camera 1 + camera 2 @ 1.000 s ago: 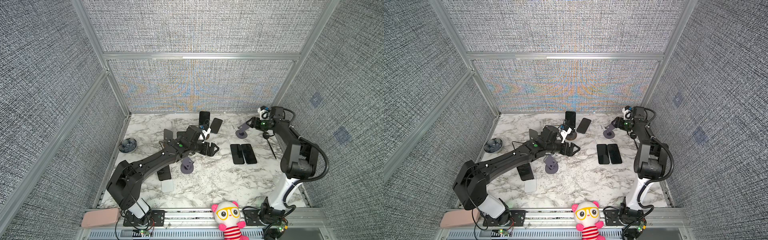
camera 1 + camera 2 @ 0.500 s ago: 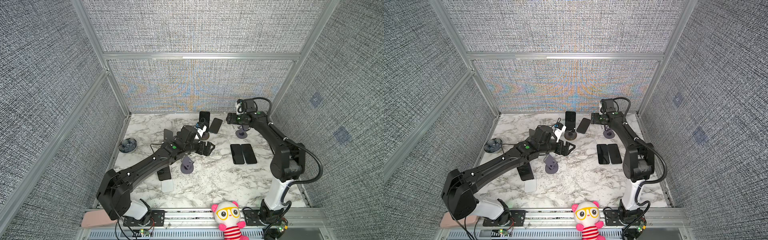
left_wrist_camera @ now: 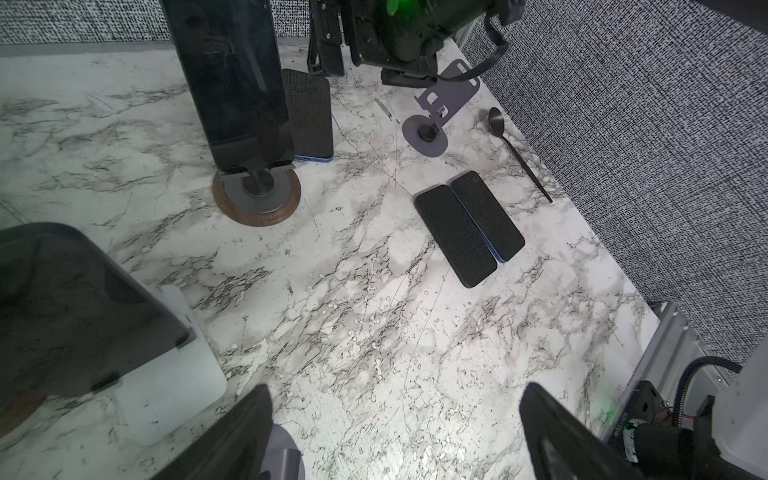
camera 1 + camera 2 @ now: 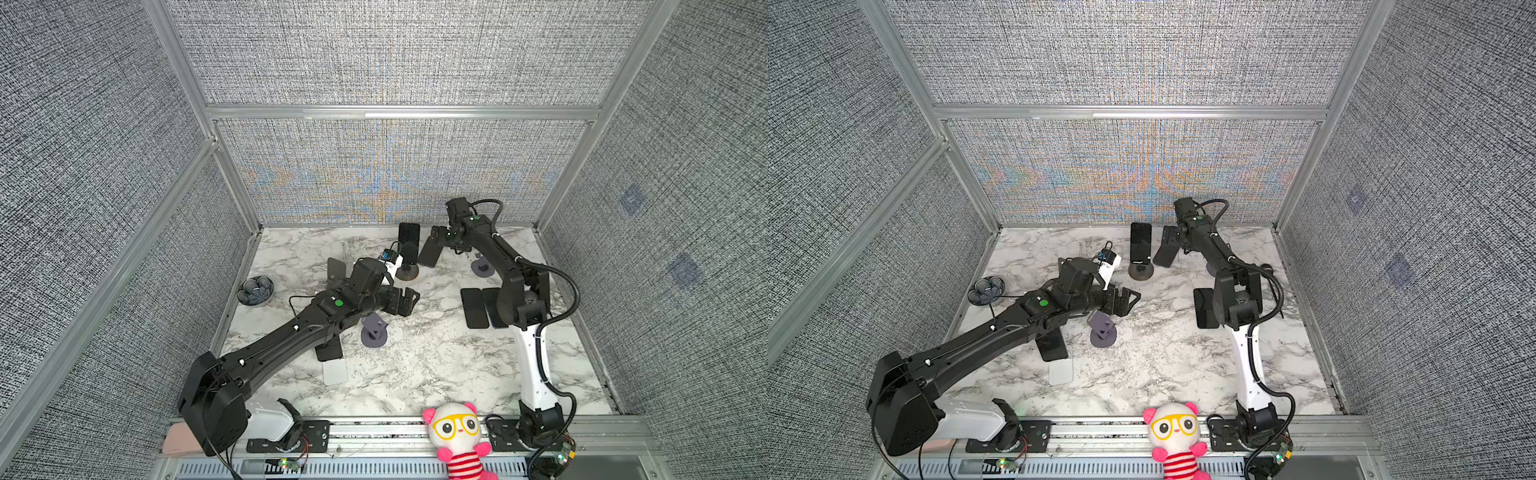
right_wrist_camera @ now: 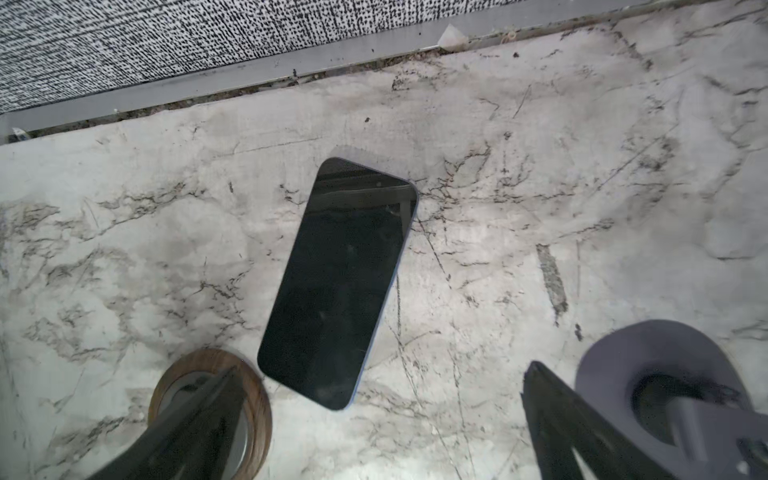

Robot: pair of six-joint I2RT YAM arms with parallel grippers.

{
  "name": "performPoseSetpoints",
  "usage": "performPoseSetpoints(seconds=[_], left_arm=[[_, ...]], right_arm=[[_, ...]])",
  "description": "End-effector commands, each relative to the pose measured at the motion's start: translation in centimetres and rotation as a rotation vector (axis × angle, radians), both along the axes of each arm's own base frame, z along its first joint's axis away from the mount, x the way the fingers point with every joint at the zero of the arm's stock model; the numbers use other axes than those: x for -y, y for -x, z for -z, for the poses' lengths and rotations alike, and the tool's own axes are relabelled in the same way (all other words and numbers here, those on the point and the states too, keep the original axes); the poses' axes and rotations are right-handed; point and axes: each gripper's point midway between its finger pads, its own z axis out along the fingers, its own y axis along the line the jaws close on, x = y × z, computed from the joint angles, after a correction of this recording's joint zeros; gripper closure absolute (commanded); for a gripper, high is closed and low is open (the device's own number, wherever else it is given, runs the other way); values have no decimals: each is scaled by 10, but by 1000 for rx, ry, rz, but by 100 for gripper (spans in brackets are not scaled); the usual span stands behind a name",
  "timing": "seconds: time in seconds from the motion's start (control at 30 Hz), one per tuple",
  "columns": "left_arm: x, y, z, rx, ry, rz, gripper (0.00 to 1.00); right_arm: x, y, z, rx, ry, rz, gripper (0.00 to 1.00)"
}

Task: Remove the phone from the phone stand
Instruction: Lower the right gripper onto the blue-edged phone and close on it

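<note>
My left pincer [image 3: 399, 388] gapes wide and empty above the marble desk [image 3: 374, 332]. My right pincer [image 5: 384, 370] gapes empty over a blue-edged phone [image 5: 340, 282] lying flat. The black phone [image 3: 232, 83] stands upright in its wood-based phone stand [image 3: 257, 195], just beside that flat one.

Looking steeply down from high up in both top views, whole marble tabletop [image 4: 415, 374] shared. Down low and close in both wrist views, sharing the wood-ringed phone stand [image 3: 257, 199].
</note>
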Motion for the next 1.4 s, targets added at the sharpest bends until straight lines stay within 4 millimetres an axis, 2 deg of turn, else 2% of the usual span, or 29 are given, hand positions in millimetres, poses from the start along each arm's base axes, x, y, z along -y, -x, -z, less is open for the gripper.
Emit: performPoseSetpoints(seconds=[0.0,0.13,0.27,0.47,0.7,0.87,1.0,1.1,1.27,1.37], left_arm=[[-1,-4,-3,20,3,-14,6],[-2,-5,-1,20,4,-24,6],[-2,-6,2,15,3,-27,6],[-1,-6,5,11,12,-30,6],[-5,-6,5,22,10,-45,6],[-6,-6,3,30,12,-46,6],[-7,-6,1,35,17,-48,6],[-8,-6,0,40,17,-50,6],[-7,-5,-1,37,21,-48,6],[-7,-6,0,36,21,-48,6]], right_arm=[[-1,-4,13,-29,-7,54,1],[-11,-11,33,-45,-12,47,1],[-20,-17,40,-21,21,41,1],[-32,-16,54,-40,65,37,1],[-28,-5,78,-115,105,48,0],[-26,1,87,-158,99,59,1],[-18,16,104,-243,99,73,1],[-12,24,101,-265,70,94,2],[-5,33,100,-273,9,120,13],[-1,38,101,-289,13,113,15]])
